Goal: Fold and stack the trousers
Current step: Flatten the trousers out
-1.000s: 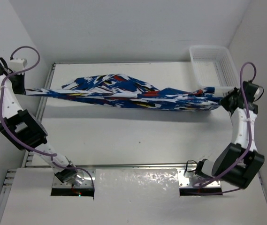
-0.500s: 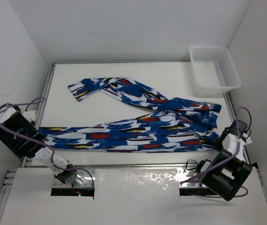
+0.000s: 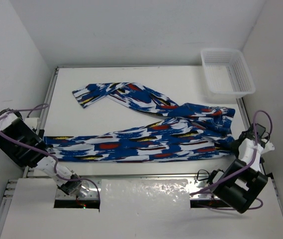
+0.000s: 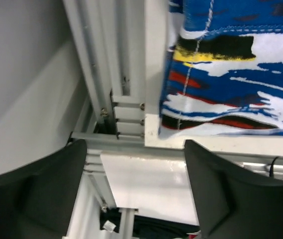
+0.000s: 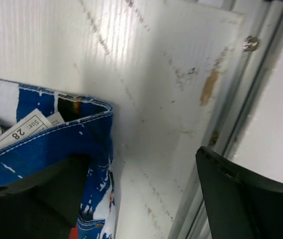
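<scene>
trousers point(image 5: 56, 139): waistband, size tag showing | claw point(image 5: 141, 167): spread | table point(image 5: 156, 74): scuffed

Trousers point(image 3: 131, 144): royal blue ground with irregular brushstroke patches in white, red and black, and minor yellow flecks; white stitching at the hems. Size label point(image 5: 19, 130): white, black print. Tabletop point(image 3: 131, 74): plain white. Basket point(image 3: 226, 72), far right corner: translucent white, slotted walls.

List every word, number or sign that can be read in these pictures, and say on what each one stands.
"Size: 28": printed on the white tag inside the waistband of the trousers, seen in the right wrist view.
The second tag, partly hidden behind the first: no print can be read.
Top and left wrist views: no readable text.
</scene>
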